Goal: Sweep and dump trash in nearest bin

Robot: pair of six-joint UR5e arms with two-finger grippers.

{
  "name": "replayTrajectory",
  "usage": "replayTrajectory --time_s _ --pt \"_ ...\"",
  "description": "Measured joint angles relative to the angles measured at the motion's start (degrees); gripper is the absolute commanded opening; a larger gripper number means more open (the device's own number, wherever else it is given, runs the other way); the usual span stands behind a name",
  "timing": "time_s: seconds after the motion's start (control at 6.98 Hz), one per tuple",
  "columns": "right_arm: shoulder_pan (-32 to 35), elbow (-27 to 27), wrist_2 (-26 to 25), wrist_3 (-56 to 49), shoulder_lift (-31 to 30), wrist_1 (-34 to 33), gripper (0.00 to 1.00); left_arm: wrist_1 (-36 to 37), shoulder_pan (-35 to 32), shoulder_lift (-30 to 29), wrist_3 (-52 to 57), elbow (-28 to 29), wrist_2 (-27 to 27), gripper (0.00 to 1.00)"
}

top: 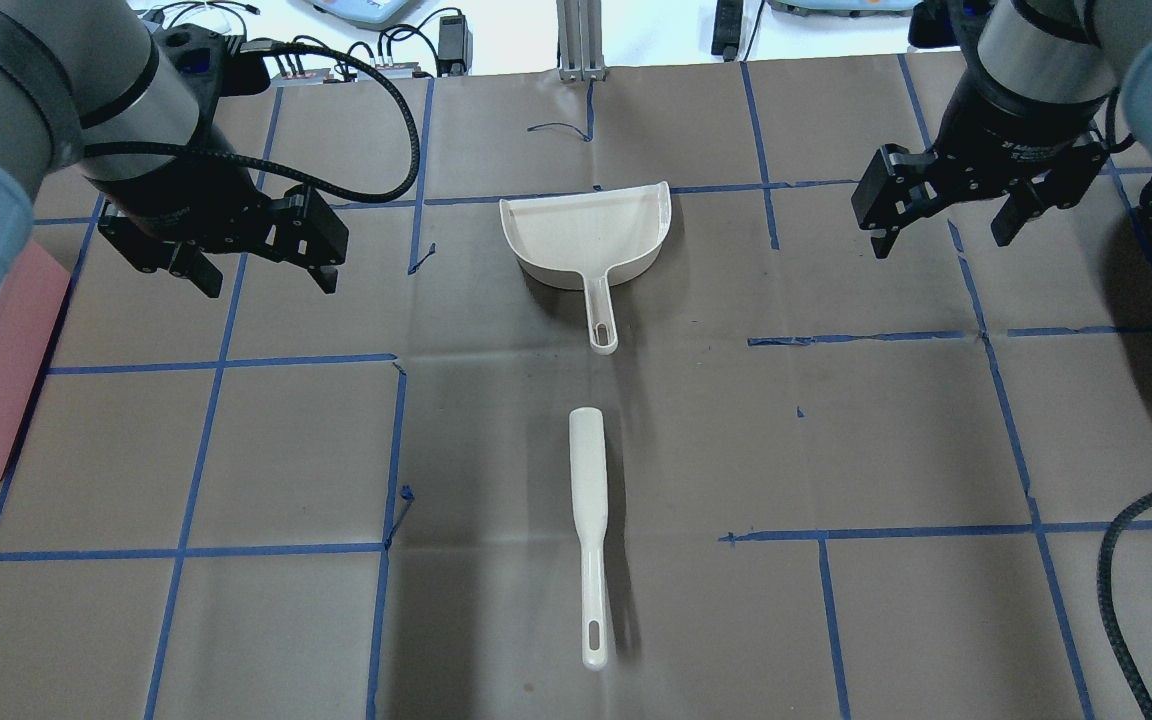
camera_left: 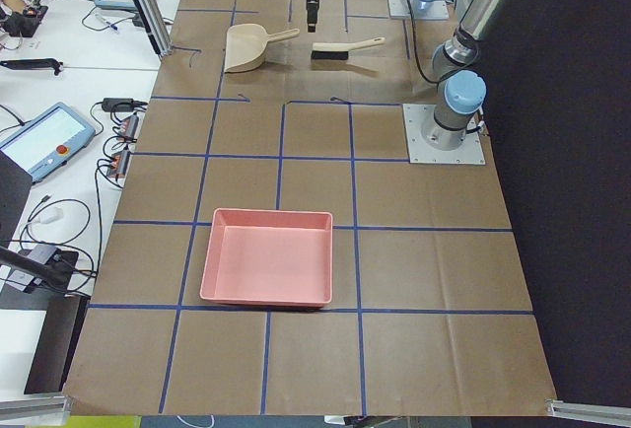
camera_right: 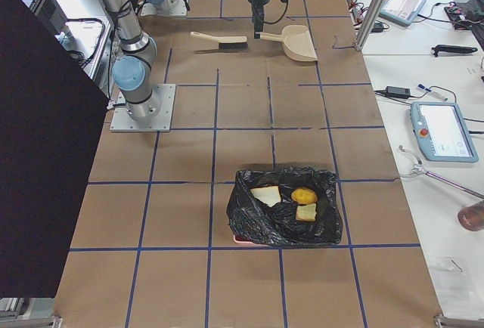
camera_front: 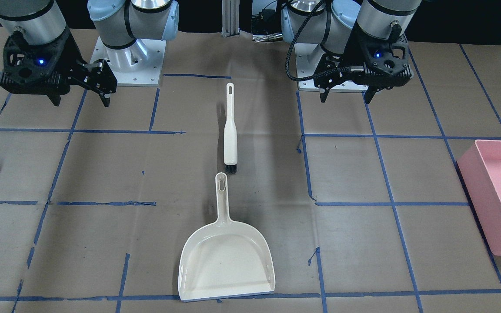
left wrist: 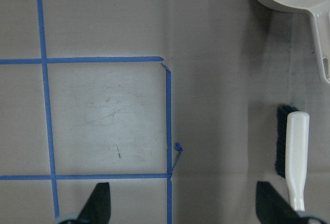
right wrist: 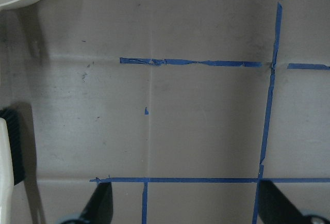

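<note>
Trash (camera_right: 265, 196) all in the bin (camera_right: 246, 227) with the black bag on the table (top: 836, 440), brush (top: 588, 490) and dustpan (top: 586, 235) lying loose in the middle, left tool (top: 263, 280) and right tool (top: 944, 240) both open and empty, so probably nothing left to sweep.

The cream scoop-shaped plastic dustpan (camera_front: 226, 261) looks smooth and glossy, like the cream plastic hand brush (camera_front: 230, 130). Matt brown paper covers the desk (camera_front: 102, 169). The black plastic bin bag (camera_right: 246, 222) is crinkled and shiny.

Two white bread pieces (camera_right: 265, 196) and a yellow-brown fruit (camera_right: 304, 195) lie in the black-bagged bin (camera_right: 246, 226) (all close together).
</note>
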Motion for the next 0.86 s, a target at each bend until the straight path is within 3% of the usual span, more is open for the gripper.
replayTrajectory --time_s 0.86 --pt "0.2 0.5 0.1 0.3 -0.4 -0.6 1.0 0.7 0.0 -1.1 0.6 0.6 -0.3 1.0"
